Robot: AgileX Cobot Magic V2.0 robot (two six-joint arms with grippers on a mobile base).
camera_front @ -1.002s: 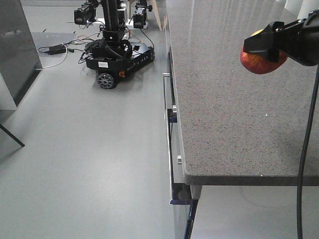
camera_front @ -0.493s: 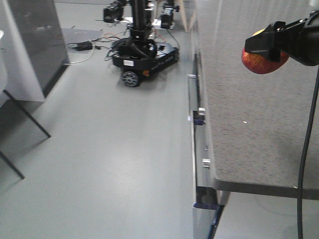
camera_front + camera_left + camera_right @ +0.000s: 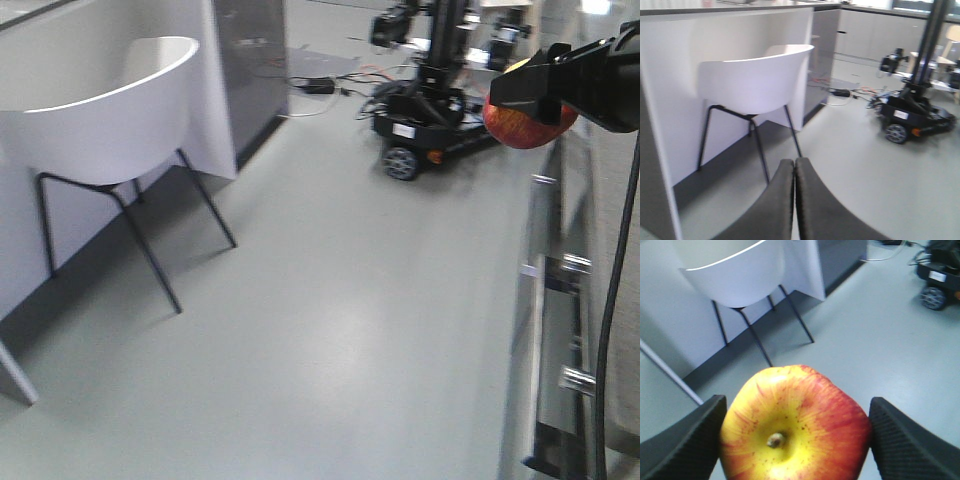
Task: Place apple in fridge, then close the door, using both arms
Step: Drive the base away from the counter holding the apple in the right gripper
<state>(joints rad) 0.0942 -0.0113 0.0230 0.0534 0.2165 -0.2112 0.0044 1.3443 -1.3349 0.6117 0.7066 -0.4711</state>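
Front and 2 wrist views share chair (image 3: 100,120)

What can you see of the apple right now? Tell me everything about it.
The apple is round, glossy and whole, yellow around its short stem and dimple, streaked and speckled red toward the sides. It hangs in the air above the grey floor, clamped on two opposite sides by the textured black pads of the right gripper, stem end facing the wrist camera. Nothing else touches it. No bruise or cut shows on the visible side.
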